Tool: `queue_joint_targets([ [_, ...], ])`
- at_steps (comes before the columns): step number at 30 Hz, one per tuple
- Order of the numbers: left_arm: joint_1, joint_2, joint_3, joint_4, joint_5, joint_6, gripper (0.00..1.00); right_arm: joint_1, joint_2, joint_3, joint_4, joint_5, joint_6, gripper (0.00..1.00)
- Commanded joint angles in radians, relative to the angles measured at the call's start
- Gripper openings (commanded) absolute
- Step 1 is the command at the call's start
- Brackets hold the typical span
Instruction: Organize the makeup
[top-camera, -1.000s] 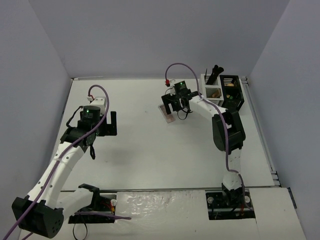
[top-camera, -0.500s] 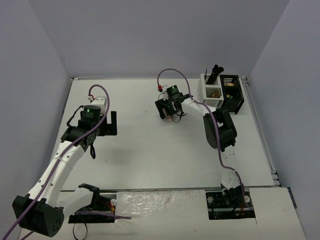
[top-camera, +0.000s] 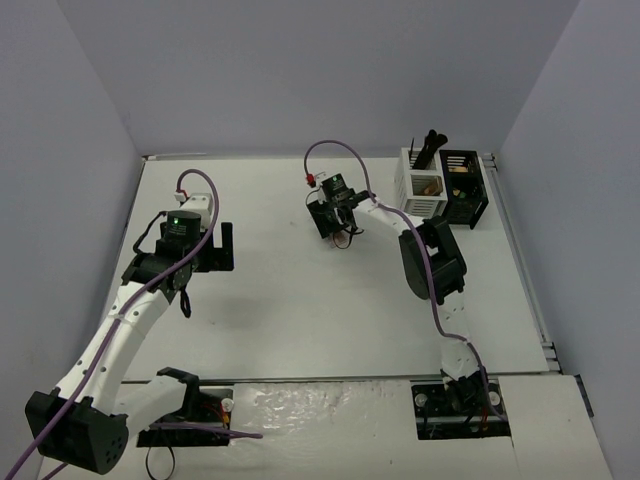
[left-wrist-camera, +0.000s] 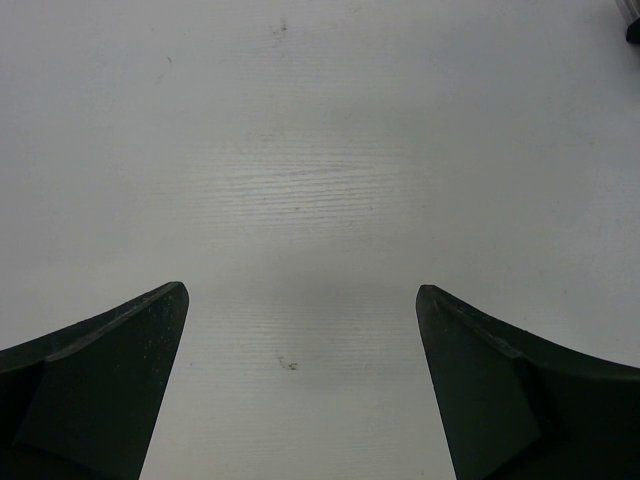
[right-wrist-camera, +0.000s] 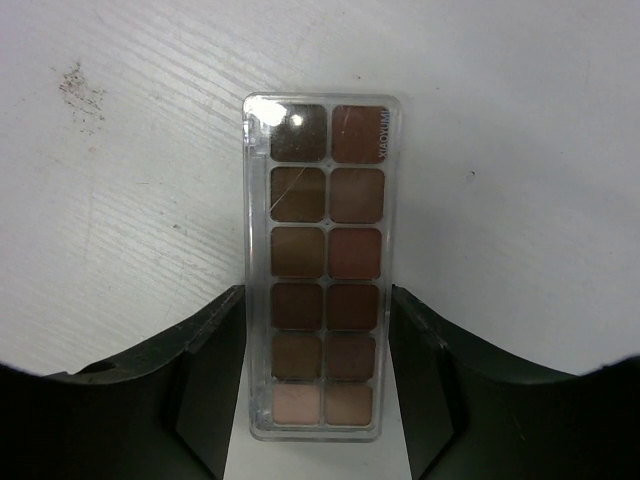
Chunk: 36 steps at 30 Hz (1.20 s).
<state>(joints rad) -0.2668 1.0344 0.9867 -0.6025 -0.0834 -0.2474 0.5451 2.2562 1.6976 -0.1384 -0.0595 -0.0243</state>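
Top view: brushes (top-camera: 431, 146) already in white organizer (top-camera: 418, 186), far right beside black organizer (top-camera: 463, 186); R end effector (top-camera: 335, 225) reaches to mid-bench (top-camera: 270, 290); L end effector (top-camera: 207, 247) hangs at left.
L wrist: L end effector fingers wide apart, empty, over bench.
R wrist: R end effector fingers against both long edges of palette (right-wrist-camera: 325, 190), apparently clamped; palette flat on bench; lift & filing still to do.

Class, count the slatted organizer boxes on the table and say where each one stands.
2. The white box stands at the far right of the table; the black box sits beside it, nearer the table's edge. No others show.
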Motion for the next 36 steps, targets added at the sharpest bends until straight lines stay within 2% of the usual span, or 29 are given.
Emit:
queue_joint_targets([
  [1, 0.006, 0.007, 0.020, 0.027, -0.009, -0.012, 0.97, 0.019, -0.011, 0.034, -0.037, 0.090, 0.013, 0.25],
  [5, 0.006, 0.007, 0.018, 0.029, -0.010, -0.012, 0.97, 0.022, -0.069, 0.022, -0.033, 0.076, 0.015, 0.07],
  [9, 0.006, 0.007, 0.018, 0.026, -0.010, -0.013, 0.97, 0.018, -0.180, -0.009, -0.004, 0.070, 0.007, 0.00],
  [14, 0.006, 0.004, 0.018, 0.027, -0.009, -0.012, 0.97, -0.022, -0.358, -0.098, 0.085, 0.070, -0.005, 0.00],
  [21, 0.006, 0.003, 0.018, 0.028, -0.003, -0.013, 0.97, -0.184, -0.576, -0.287, 0.338, 0.088, 0.016, 0.00],
  [27, 0.008, 0.000, 0.019, 0.029, -0.002, -0.014, 0.97, -0.241, -0.633, -0.385, 0.512, 0.321, 0.035, 0.00],
  [36, 0.008, -0.002, 0.017, 0.030, -0.007, -0.014, 0.97, -0.243, -0.574, -0.449, 0.734, 0.719, 0.159, 0.00],
])
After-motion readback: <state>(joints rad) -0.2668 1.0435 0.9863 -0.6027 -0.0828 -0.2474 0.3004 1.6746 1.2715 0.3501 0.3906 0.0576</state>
